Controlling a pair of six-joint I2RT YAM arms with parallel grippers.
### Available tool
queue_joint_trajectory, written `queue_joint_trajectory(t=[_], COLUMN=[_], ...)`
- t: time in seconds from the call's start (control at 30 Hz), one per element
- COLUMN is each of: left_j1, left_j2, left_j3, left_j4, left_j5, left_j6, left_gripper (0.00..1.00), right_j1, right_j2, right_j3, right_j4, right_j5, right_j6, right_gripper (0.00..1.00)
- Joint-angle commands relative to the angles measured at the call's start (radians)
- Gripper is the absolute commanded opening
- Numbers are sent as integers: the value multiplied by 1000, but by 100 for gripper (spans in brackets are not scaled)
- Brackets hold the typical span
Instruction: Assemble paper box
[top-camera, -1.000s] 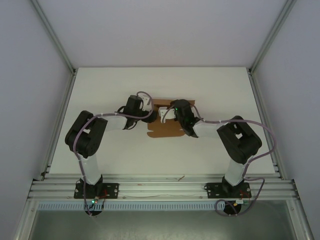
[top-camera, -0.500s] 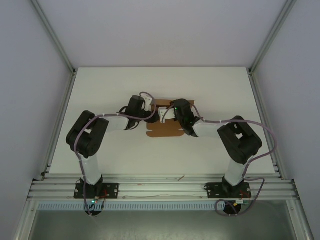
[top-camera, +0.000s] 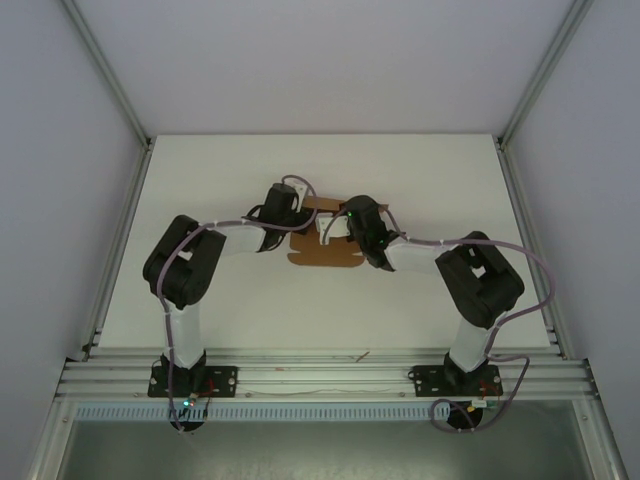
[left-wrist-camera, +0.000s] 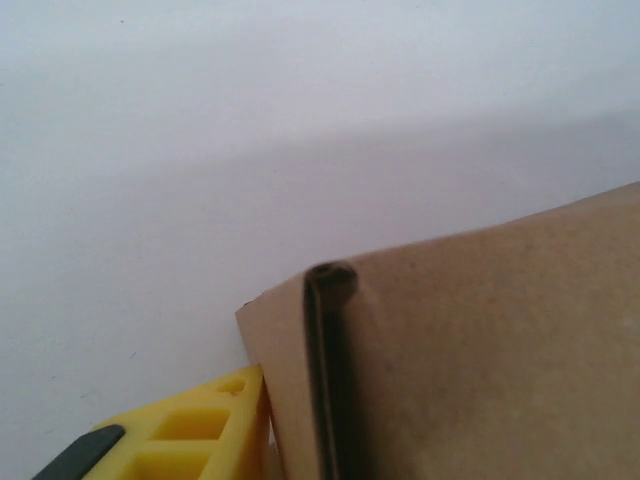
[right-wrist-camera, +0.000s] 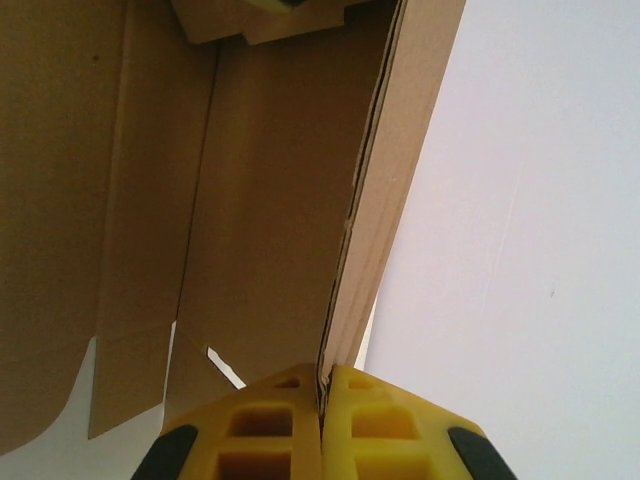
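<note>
Paper box (top-camera: 325, 258): right pincer (right-wrist-camera: 322, 405) is pinching one wall; left pincer (top-camera: 298, 228), grip impossible to tell, is moving in onto its left edge, advancing folding.

Robotics lab, enclosed test cell. White bench (top-camera: 200, 180) boxed in by plain pale walls (top-camera: 320, 60), w/ aluminium extrusion posts (top-camera: 105, 70) at the corners. Slotted alu rail (top-camera: 320, 378) along the near edge. Left arm (top-camera: 180, 275) & right arm (top-camera: 480, 285) bolted to it. Loose purple cables (top-camera: 525, 270), green status LEDs (top-camera: 189, 403).
</note>
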Motion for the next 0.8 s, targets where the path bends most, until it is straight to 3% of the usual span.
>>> queue_joint_trajectory(t=[0.0, 0.27, 0.33, 0.4, 0.47, 0.53, 0.67, 0.77], left_j1=[-2, -5, -6, -6, -5, -5, 2, 20], left_j2=[-1, 46, 57, 50, 27, -3, -73, -129], left_j3=[36, 122, 134, 120, 80, 40, -14, -68], left_j4=[32, -69, -97, -97, -75, -51, -59, -16], left_j5=[-134, -283, -293, -265, -224, -194, -131, -30], left_j6=[-35, -167, -188, -185, -182, -177, -168, -203], left_gripper=[28, 0, 0, 0, 0, 0, 0, 0], right_j1=[12, 12, 11, 5, -10, -28, -70, -140], right_j2=[21, -1, 3, 2, -20, -68, -216, -337], right_j3=[-13, 88, 123, 159, 174, 161, 140, 118], right_j4=[-214, -349, -375, -388, -376, -320, -314, -317], right_j5=[-82, -41, -15, 16, 36, 36, -4, -49], right_j6=[34, 137, 193, 271, 353, 434, 613, 869], right_gripper=[0, 0, 3, 29, 60, 100, 100, 100])
